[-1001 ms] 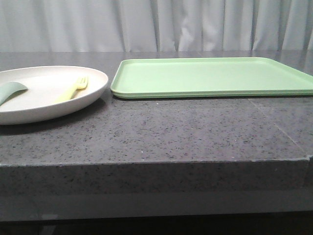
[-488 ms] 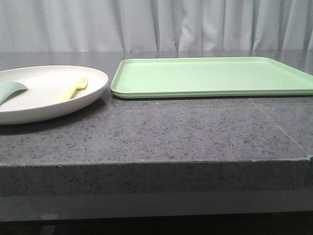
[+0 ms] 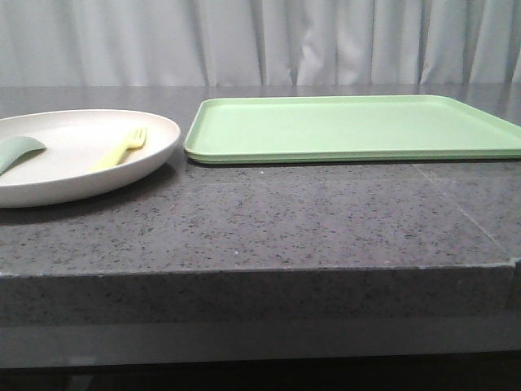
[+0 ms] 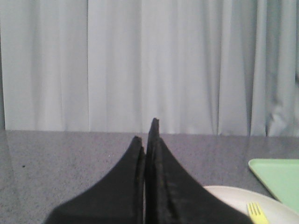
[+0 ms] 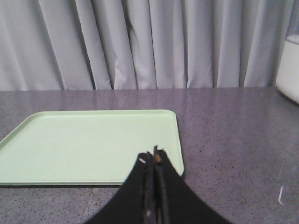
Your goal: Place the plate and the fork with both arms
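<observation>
Nothing is picked up yet: my left gripper (image 4: 145, 135) and right gripper (image 5: 151, 159) are both clenched, empty. Next I judge I must open for the round cream-white plate (image 3: 49, 183) and small pale-yellow plastic fork (image 3: 122, 150).

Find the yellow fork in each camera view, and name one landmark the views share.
Front view: the fork lies on the white plate, far left.
Left wrist view: its tines show at the lower right corner.
Right wrist view: not in it.
Shared landmark: the green tray.

A staged test bench rather than a home kitchen is suggested: a speckled grey stone worktop (image 3: 269, 220) is backed along its far edge by plain pale curtains (image 3: 269, 41), with tableware laid out
</observation>
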Robot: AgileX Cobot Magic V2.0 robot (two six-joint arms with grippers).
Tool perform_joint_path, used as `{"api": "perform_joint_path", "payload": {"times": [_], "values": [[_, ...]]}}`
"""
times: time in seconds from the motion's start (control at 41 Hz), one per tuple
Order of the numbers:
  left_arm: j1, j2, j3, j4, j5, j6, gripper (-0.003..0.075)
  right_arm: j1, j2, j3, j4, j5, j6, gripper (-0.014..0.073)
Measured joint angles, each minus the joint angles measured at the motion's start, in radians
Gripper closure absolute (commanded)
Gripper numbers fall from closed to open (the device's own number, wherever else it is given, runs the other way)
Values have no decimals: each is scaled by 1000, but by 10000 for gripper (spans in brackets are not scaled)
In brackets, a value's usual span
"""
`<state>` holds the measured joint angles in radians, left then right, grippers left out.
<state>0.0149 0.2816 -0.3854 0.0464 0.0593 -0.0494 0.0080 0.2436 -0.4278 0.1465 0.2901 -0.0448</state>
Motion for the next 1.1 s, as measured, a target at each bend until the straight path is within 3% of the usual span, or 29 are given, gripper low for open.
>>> {"api": "perform_joint_path", "payload": {"times": [0.22, 0.391, 0.513, 0.61, 0.684, 0.757, 0.855, 1.099], "values": [[0, 186, -97, 14, 44, 0, 738, 0, 270, -159, 0, 61, 0, 705], [0, 207, -98, 14, 46, 0, 727, 0, 319, -175, 0, 69, 0, 678], [0, 207, -99, 14, 48, 0, 622, 0, 318, -177, 0, 69, 0, 551], [0, 207, -99, 14, 48, 0, 445, 0, 318, -177, 0, 70, 0, 368], [0, 207, -99, 14, 49, 0, 259, 0, 318, -177, 0, 70, 0, 201], [0, 207, -99, 14, 49, 0, 146, 0, 318, -177, 0, 70, 0, 72], [0, 207, -99, 14, 49, 0, 122, 0, 318, -177, 0, 70, 0, 4], [0, 235, -123, -3, 71, 0, 134, 0, 318, -177, 0, 70, 0, 4]]}}
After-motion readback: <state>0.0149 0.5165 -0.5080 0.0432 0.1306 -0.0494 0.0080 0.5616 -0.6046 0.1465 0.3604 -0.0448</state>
